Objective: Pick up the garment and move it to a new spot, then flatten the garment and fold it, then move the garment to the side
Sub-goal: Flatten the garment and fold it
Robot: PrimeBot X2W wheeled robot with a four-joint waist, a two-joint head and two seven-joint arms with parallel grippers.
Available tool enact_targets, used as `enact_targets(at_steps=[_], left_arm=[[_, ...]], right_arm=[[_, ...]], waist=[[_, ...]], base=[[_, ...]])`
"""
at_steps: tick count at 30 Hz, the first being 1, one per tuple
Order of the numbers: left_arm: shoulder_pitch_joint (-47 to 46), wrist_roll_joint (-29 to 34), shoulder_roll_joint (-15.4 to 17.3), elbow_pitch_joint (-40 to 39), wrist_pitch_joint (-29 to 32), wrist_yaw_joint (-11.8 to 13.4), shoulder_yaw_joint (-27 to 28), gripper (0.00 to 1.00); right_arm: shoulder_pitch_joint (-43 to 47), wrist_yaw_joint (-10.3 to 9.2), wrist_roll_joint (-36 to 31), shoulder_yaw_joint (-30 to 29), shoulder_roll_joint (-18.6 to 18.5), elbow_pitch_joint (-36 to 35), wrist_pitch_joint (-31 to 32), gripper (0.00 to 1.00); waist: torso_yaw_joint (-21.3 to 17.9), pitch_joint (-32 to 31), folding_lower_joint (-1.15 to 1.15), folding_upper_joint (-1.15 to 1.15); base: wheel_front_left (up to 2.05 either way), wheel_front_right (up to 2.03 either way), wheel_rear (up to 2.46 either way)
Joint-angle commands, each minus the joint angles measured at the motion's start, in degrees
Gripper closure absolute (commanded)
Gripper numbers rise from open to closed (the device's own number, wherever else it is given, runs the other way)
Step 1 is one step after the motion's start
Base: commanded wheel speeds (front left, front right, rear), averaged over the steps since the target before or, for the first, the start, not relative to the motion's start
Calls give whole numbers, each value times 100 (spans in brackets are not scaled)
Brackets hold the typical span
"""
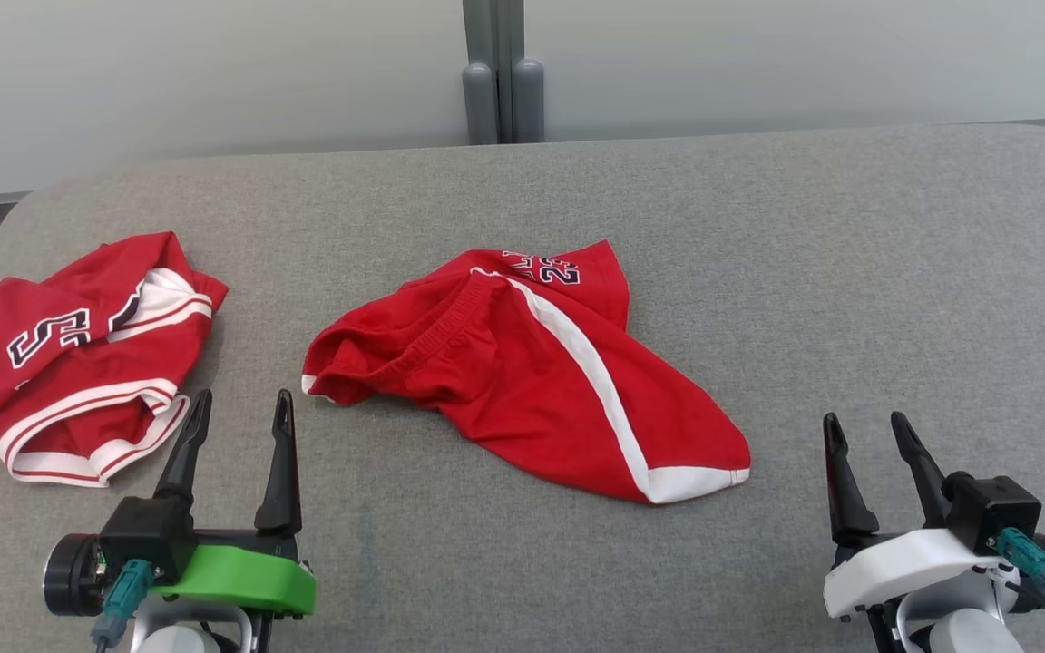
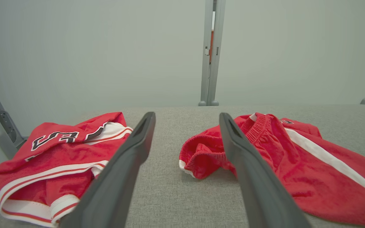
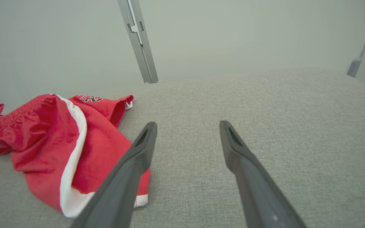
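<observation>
You have both arms low at the near edge of the table (image 1: pixel 849 272), forearms drawn back toward the body and fingers pointing away across the grey cloth top.

Your left gripper (image 1: pixel 243 399) sits at the lower left. Its two dark fingers (image 1: pixel 282 453) stand well spread with nothing between them, the left one leaning slightly inward. In the left wrist view the left gripper (image 2: pixel 186 118) hangs just above the cloth, and bare table shows in the gap between the tips.

Your right gripper (image 1: pixel 865 422) sits at the lower right, tilted a little to the left. Its fingers are also parted, just as widely as the left pair, and they hold nothing. In the right wrist view the right gripper (image 3: pixel 187 125) looks out over bare table.

The shorts (image 1: pixel 532 381) lie in a loose, rumpled heap at the middle of the table, between the two grippers and a little beyond them. They are red with a white side stripe. The waistband end is bunched toward your left, and one leg with a white hem runs toward the near right. Neither gripper touches them. From the left wrist the shorts (image 2: pixel 296 171) lie ahead and to the right, partly behind the right finger. From the right wrist the shorts (image 3: pixel 43 133) lie off to the left, with the hem behind the left finger.

A crumpled red jersey (image 1: pixel 78 363) lies at the far left, just beyond your left gripper and apart from the shorts. The left wrist view shows the jersey (image 2: pixel 59 152) to the left of the fingers.
</observation>
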Motion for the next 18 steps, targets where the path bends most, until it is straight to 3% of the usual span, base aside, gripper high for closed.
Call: enact_targets(at_steps=[1, 10, 18], left_arm=[[87, -44, -7, 8, -1, -24, 39, 0], [30, -41, -53, 5, -1, -64, 41, 0], [-109, -174, -54, -22, -1, -80, -146, 0]], right_arm=[[76, -8, -32, -11, -17, 63, -18, 0], [-274, -8, 110, 220, -17, 458, 60, 0], [-995, -8, 332, 665, -17, 1084, 1275, 0]], waist=[[15, -16, 0, 0], [69, 82, 0, 0], [166, 227, 0, 0]], base=[[0, 0, 0], [0, 0, 0], [0, 0, 0]])
